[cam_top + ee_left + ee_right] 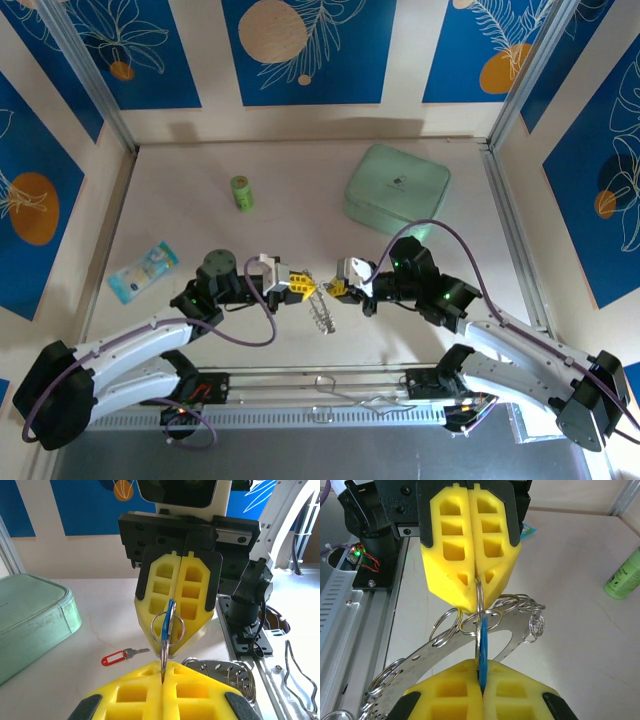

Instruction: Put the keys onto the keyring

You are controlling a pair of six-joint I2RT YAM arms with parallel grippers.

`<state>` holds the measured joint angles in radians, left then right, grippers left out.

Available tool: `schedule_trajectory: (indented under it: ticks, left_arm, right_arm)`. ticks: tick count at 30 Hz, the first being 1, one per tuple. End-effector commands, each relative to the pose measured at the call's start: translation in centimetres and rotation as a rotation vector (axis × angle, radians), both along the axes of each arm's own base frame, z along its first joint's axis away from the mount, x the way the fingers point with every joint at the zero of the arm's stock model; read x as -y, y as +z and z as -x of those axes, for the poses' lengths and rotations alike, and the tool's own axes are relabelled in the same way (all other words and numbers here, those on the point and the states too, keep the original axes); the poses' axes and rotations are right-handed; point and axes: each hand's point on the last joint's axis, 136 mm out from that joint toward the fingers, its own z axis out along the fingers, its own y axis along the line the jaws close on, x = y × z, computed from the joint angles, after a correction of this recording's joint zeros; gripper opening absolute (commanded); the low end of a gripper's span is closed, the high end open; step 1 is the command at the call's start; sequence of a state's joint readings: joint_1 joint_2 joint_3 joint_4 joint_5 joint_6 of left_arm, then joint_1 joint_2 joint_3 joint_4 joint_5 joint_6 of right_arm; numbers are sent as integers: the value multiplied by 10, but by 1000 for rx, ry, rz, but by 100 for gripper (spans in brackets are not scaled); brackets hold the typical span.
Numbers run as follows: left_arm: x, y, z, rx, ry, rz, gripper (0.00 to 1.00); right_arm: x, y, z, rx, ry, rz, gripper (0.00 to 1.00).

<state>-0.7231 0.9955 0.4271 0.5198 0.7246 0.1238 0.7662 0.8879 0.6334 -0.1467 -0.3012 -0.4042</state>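
1. Top view, table centre: left gripper (303,286) at 9 o'clock and right gripper (336,288) at 3 o'clock, tip to tip and close together.
2. On the left gripper, yellow fingers (130,695) pressed together, pinching a thin silvery strip, seemingly the metal end of the blue-tagged key (167,622).
3. On the right gripper, yellow fingers (450,690) likewise pressed together, pinching the blue tag end of that same key; key held on edge between the two sets of tips, off the table.
4. Around the key's middle, a small split ring (153,630), seen face-on from the left wrist.
5. At 6 o'clock of the meeting tips in the top view, just beneath them: keyring (322,315). From the right wrist, its flat silvery band (445,650) curving close behind the held key, fringe rings bunched near the left fingertips; linked to the key or not, cannot tell.
6. At 8 o'clock of the held key in the left wrist view: red-tagged key (117,656), flat on the table, apart from both grippers.
7. Farther off in the top view: green cylinder (241,193) at 11 o'clock, mint-green case (396,190) at 1 o'clock, blue-and-white packet (143,270) at 9 o'clock.
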Motion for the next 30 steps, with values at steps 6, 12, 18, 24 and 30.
schedule_trajectory:
  ticks: [6,12,18,24,30]
  left_arm:
    - [-5,-7,-11,3,67,-39,22]
    - [-15,0,-25,35,192,5,48]
    - [-56,19,-58,111,531,87,56]
    - [-136,39,-91,149,1008,158,62]
    - [-203,38,-98,187,1352,138,67]
  right_arm:
    - [-1,18,-9,59,-9,11,0]
    - [1,16,-18,63,-38,50,0]
    - [0,9,-24,52,-49,99,0]
    - [-17,7,-20,48,8,115,0]
    - [-54,13,-12,36,116,68,0]
